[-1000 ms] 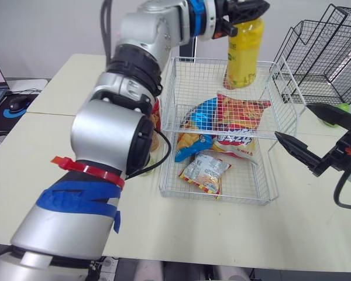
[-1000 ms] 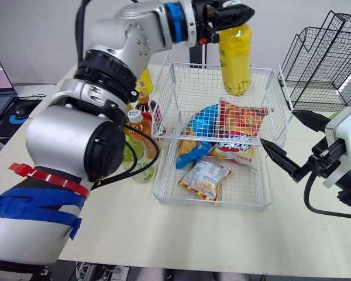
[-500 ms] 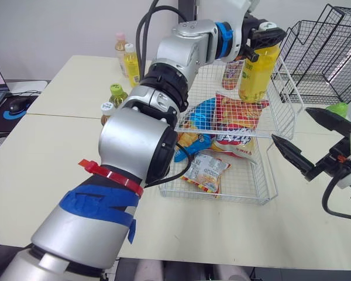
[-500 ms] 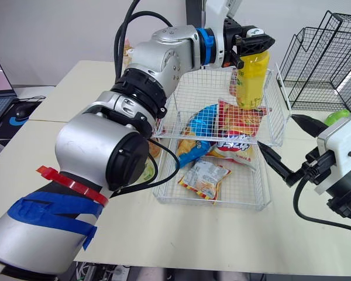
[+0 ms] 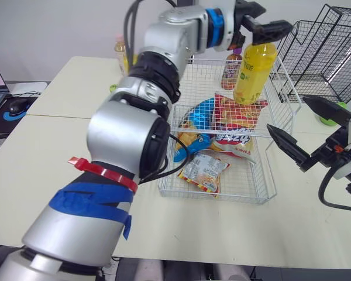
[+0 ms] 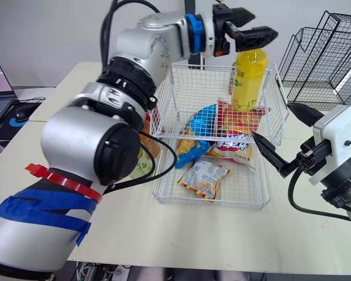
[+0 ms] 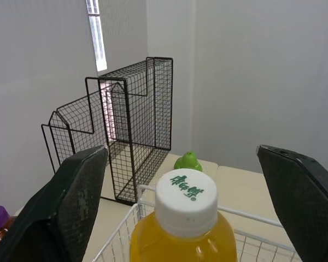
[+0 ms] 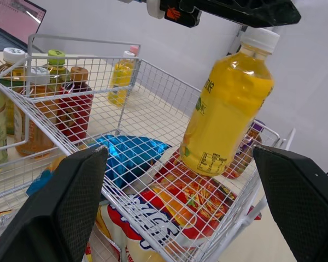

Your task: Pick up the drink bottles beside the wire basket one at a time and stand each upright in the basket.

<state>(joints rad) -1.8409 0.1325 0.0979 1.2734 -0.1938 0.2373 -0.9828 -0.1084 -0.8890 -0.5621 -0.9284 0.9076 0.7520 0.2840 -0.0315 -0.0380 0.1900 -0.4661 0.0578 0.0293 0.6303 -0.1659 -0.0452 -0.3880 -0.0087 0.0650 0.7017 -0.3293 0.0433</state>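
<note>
Your left pincer [image 5: 276, 17] is spread open just above the white cap of the yellow plastic drink bottle [image 6: 247, 82], which stands at 1 o'clock in the white wire basket [image 6: 210, 203]. Your right pincer [image 6: 272, 120] hangs open at the basket's 3 o'clock.

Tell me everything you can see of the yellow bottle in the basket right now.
The yellow bottle is plastic, full of yellow drink, with a white cap printed in green. It stands slightly tilted in the far right corner of the wire basket, base on the wire floor above a red snack bag. The left gripper hangs open above the cap, fingers clear of it.
</note>
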